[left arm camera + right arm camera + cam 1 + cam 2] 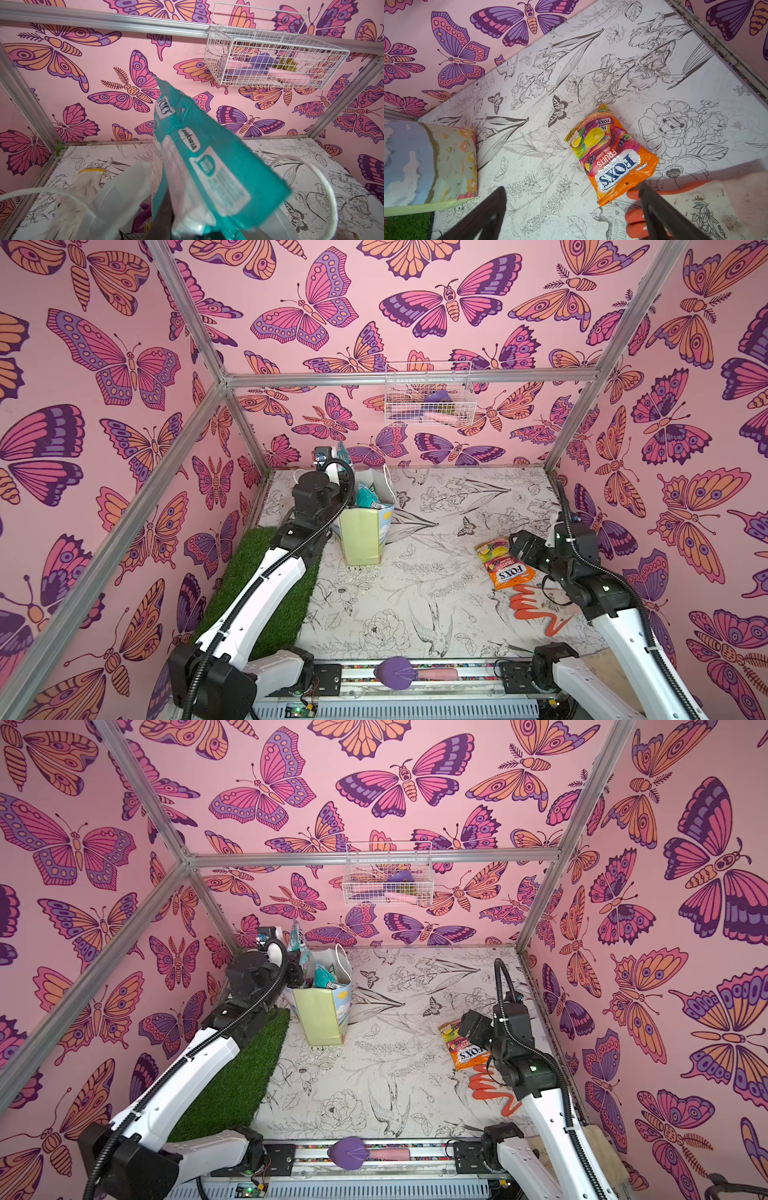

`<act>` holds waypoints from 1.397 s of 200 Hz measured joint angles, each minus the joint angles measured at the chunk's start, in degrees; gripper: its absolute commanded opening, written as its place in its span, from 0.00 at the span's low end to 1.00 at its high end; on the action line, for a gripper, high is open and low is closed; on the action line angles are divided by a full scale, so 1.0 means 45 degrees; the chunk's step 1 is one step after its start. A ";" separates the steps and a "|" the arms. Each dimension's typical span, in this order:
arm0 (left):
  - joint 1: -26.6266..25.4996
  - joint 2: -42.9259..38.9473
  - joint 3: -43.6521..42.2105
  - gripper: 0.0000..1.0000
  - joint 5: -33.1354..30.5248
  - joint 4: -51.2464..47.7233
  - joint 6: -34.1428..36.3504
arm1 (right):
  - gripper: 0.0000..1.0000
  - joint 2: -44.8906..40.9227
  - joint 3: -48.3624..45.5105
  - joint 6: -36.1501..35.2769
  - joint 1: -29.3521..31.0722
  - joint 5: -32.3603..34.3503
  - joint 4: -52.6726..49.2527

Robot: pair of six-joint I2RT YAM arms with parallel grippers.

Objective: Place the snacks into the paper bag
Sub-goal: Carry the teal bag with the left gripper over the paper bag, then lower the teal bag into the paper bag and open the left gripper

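Teal packet [207, 158] pinched in left tool [166, 220] over paper bag [361, 541]

Tall paper gift bag [360, 537]: rear left of worktop [415, 593].
Green artificial-grass mat [245, 564]: just left of bag.
Teal foil packet [207, 158]: above bag's mouth.
Orange Fox's foil packet [505, 564]: worktop, right side.
Orange-and-grey glove [530, 605]: just before that packet.

Open desk [415, 601] stretches between the paper bag [361, 539], standing near the far left corner, and the orange Fox's bag [505, 564] by the right edge. A glove [536, 608] crowds that packet's near end, apparently touching it. A teal packet [207, 166] stands over the paper bag's mouth.
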 measured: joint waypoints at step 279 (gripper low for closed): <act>-0.0019 -0.0913 -0.2195 0.39 0.0223 0.0442 -0.0554 | 1.00 -0.0024 -0.0389 0.0223 0.0000 -0.0102 0.0175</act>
